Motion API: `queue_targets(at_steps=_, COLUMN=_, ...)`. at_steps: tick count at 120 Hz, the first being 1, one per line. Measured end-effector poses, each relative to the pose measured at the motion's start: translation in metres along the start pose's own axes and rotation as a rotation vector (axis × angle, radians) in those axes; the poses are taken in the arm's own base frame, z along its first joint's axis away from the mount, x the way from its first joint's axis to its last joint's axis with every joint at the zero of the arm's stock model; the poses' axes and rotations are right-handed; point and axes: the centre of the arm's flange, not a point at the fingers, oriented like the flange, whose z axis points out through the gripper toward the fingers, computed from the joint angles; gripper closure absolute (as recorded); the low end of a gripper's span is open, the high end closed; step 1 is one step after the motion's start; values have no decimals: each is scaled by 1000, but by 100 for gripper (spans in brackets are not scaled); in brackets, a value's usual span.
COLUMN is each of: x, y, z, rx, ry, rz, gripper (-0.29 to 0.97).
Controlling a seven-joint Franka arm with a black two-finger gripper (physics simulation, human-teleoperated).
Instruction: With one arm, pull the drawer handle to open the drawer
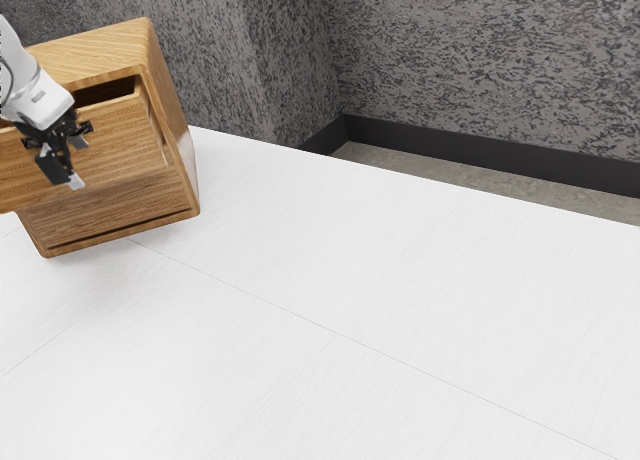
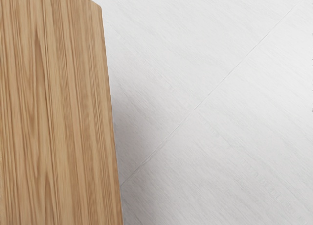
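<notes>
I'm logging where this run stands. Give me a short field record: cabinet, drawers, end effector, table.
cabinet: wooden cabinet, at the exterior view's left
upper drawer: stands partly out, dark gap above its front
lower drawer: looks pushed in
end effector: in front of the upper drawer's face
handle: hidden, cannot tell if gripped
table: white, bears the cabinet

White arm point(image 1: 22, 78) entering from exterior view's left, black hand point(image 1: 61, 170) pointing downward

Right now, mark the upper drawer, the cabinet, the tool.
upper drawer point(image 1: 120, 140), exterior view, on its front panel.
cabinet point(image 1: 95, 50), exterior view, on its top face.
tool point(image 1: 68, 176), exterior view, at its lower end.
</notes>
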Motion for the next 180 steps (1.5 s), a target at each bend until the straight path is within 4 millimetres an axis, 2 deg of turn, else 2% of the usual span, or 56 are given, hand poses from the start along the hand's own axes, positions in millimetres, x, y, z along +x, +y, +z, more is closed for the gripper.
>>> queue_targets(at_steps=3, x=1, y=0, z=-2, rx=3, ry=1, rz=-2, gripper=6)
queue_targets(at_steps=6, x=1, y=1, z=-4, rx=7, ry=3, rz=-6, gripper=17)
queue_targets(at_steps=8, x=2, y=1, z=-5, rx=8, ry=5, rz=-8, gripper=16)
queue_targets(at_steps=12, x=2, y=1, z=-6, rx=11, ry=5, rz=-11, gripper=23)
queue_targets(at_steps=16, x=3, y=2, z=-6, rx=11, ry=5, rz=-12, gripper=21)
queue_targets(at_steps=17, x=3, y=2, z=-6, rx=11, ry=6, rz=-13, gripper=25)
queue_targets(at_steps=19, x=3, y=2, z=-6, rx=13, ry=6, rz=-15, gripper=22)
queue_targets(at_steps=24, x=3, y=3, z=-8, rx=15, ry=9, rz=-22, gripper=30)
queue_targets(at_steps=29, x=4, y=4, z=-9, rx=15, ry=13, rz=-28, gripper=30)
queue_targets(at_steps=39, x=3, y=5, z=-7, rx=10, ry=22, rz=-42, gripper=22)
queue_targets(at_steps=44, x=3, y=5, z=-6, rx=7, ry=28, rz=-50, gripper=24)
queue_targets(at_steps=63, x=3, y=8, z=0, rx=-14, ry=48, rz=-77, gripper=-2)
queue_targets(at_steps=68, x=3, y=10, z=3, rx=-25, ry=54, rz=-86, gripper=-4)
queue_targets(at_steps=72, x=3, y=12, z=7, rx=-36, ry=59, rz=-93, gripper=-14)
queue_targets(at_steps=75, x=4, y=13, z=7, rx=-40, ry=61, rz=-95, gripper=-14)
queue_targets(at_steps=83, x=7, y=18, z=-2, rx=-30, ry=45, rz=-91, gripper=8)
queue_targets(at_steps=90, x=9, y=20, z=-9, rx=-20, ry=35, rz=-91, gripper=20)
queue_targets(at_steps=95, x=10, y=21, z=-15, rx=-10, ry=28, rz=-93, gripper=33)
queue_targets(at_steps=99, x=11, y=24, z=-17, rx=-8, ry=21, rz=-94, gripper=31)
queue_targets(at_steps=102, x=10, y=26, z=-15, rx=-13, ry=15, rz=-100, gripper=20)
queue_targets(at_steps=103, x=9, y=27, z=-14, rx=-15, ry=14, rz=-102, gripper=22)
queue_targets(at_steps=111, x=9, y=34, z=-14, rx=-33, ry=26, rz=-115, gripper=3)
queue_targets(at_steps=119, x=8, y=40, z=-17, rx=-45, ry=48, rz=-122, gripper=1)
queue_targets(at_steps=132, x=5, y=43, z=-25, rx=-41, ry=57, rz=-125, gripper=9)
queue_targets(at_steps=141, x=4, y=47, z=-31, rx=-36, ry=62, rz=-123, gripper=23)
queue_targets(at_steps=151, x=6, y=52, z=-37, rx=-33, ry=66, rz=-119, gripper=32)
queue_targets(at_steps=158, x=9, y=56, z=-45, rx=-26, ry=71, rz=-115, gripper=48)
queue_targets(at_steps=160, x=9, y=57, z=-46, rx=-25, ry=71, rz=-114, gripper=48)
queue_targets(at_steps=163, x=22, y=61, z=-46, rx=-29, ry=79, rz=-99, gripper=41)
queue_targets(at_steps=165, x=42, y=65, z=-47, rx=-33, ry=90, rz=-69, gripper=43)
queue_targets(at_steps=170, x=81, y=76, z=-50, rx=-41, ry=111, rz=-8, gripper=33)
queue_targets(at_steps=180, x=110, y=86, z=-54, rx=-48, ry=128, rz=34, gripper=20)
